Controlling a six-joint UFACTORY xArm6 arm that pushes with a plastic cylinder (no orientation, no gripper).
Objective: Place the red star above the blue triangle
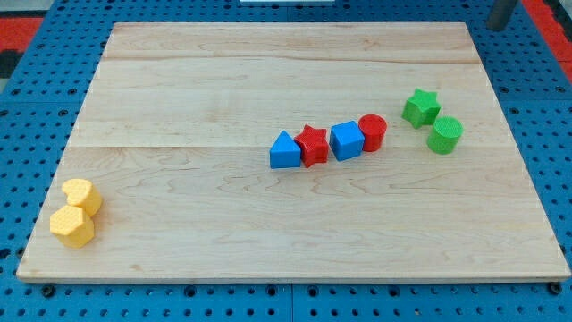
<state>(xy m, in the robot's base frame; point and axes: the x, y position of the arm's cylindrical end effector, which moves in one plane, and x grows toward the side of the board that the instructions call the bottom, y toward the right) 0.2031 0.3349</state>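
Observation:
The red star (312, 144) lies near the middle of the wooden board (223, 89), touching the right side of the blue triangle (285, 151). A dark rod (501, 13) shows at the view's top right corner, beyond the board's edge. My tip (497, 28) is far up and to the right of the star and the triangle, touching no block.
A blue cube (347, 140) touches the star's right side, with a red cylinder (373, 131) beside it. A green star (420, 107) and green cylinder (444, 135) sit at the right. Two yellow blocks (80, 196) (71, 225) lie at the bottom left.

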